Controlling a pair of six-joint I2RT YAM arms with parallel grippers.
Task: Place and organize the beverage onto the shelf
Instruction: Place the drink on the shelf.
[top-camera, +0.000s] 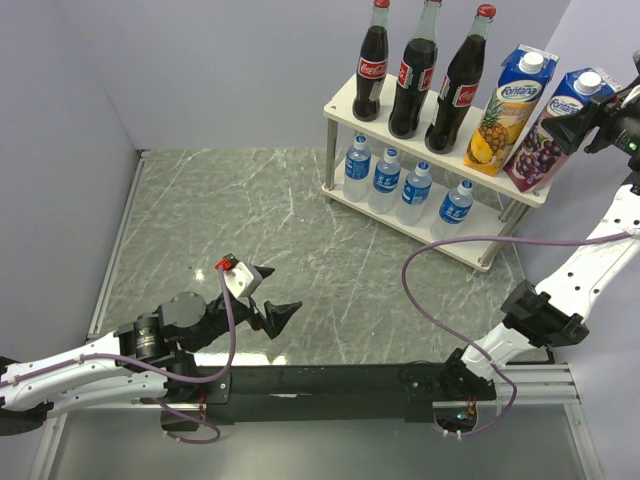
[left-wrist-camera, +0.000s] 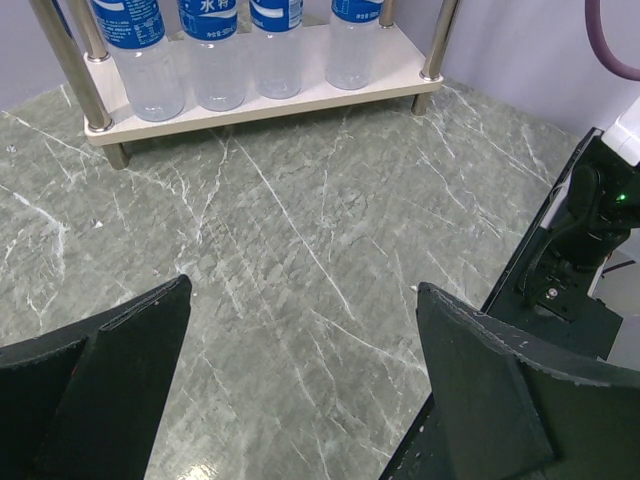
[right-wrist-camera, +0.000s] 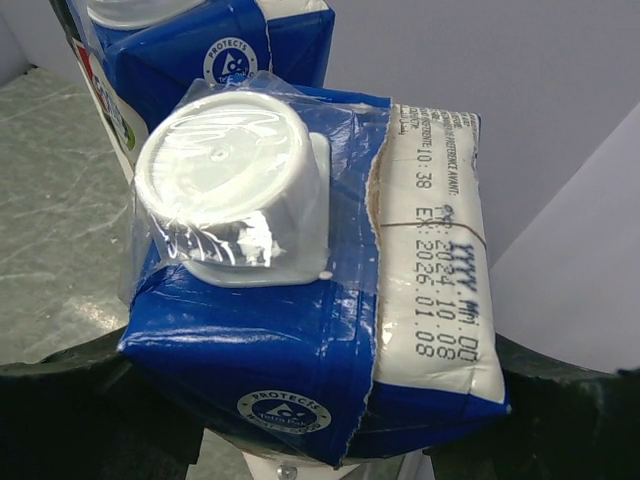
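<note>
**Grape carton at the right end of the top board, right gripper closed on it**

The grape carton (top-camera: 548, 135) stands last in the top row of the shelf (top-camera: 338, 102), its base at the right end of the board (whether its full weight sits there, you cannot tell). Your right gripper (top-camera: 585, 112) is clamped on its blue upper part; the wrist view shows a dark finger (right-wrist-camera: 80, 410) pressed to each side, below the white cap (right-wrist-camera: 225, 175).

Just left of it is the pineapple carton (top-camera: 505, 110), close alongside, and beyond that three cola bottles (top-camera: 414, 75) fill the rest of the board. On the lower board four water bottles (top-camera: 387, 175) stand in a row.

The wall (top-camera: 600, 250) runs close behind the right arm, so there is little room on that side. The purple cable (top-camera: 450, 240) loops across the front of the lower board's right end in the top view.

Your left gripper (top-camera: 272, 292) is high over the table (top-camera: 250, 200), well apart from the shelf, with its fingers (left-wrist-camera: 110, 370) spread wide and nothing between them.
</note>
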